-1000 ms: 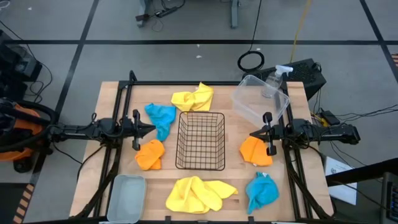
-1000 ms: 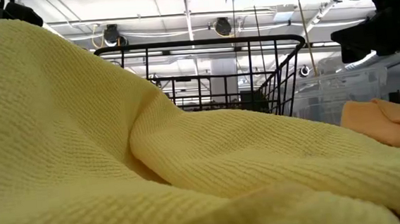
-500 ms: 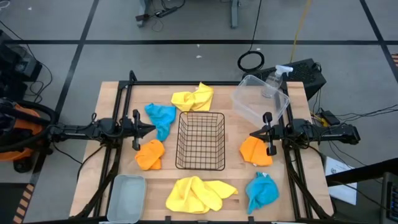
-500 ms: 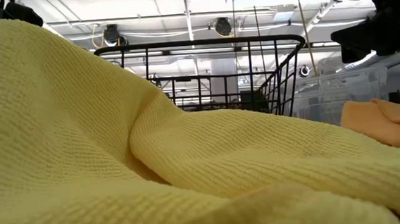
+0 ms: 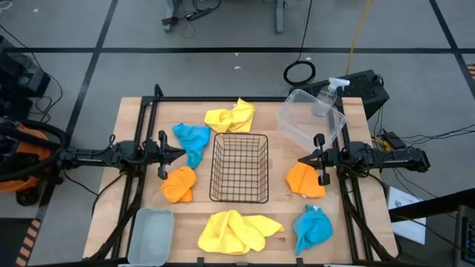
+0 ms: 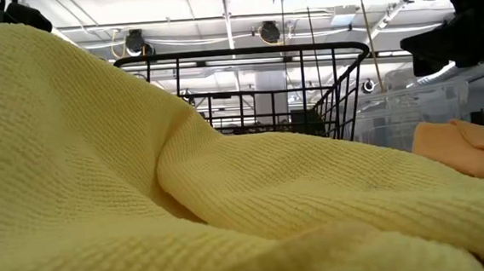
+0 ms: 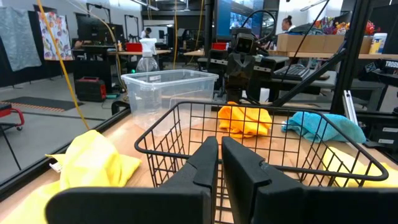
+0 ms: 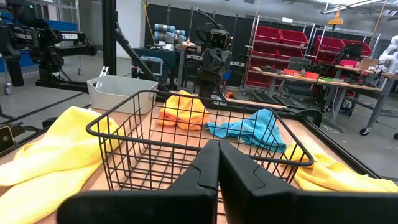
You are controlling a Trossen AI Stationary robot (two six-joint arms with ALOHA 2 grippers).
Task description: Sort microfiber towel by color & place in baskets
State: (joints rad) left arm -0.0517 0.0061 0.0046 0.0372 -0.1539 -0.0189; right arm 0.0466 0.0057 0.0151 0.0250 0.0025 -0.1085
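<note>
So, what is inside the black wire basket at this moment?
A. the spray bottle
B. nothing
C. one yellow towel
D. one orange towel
B: in the high view, only bare table wood shows through the mesh of the black wire basket, and all six towels lie on the table around it.

Grey floor (image 5: 223, 33) (black tape lines), red bins (image 8: 280, 46) on shelving, ceiling lights (image 6: 216, 9).
</note>
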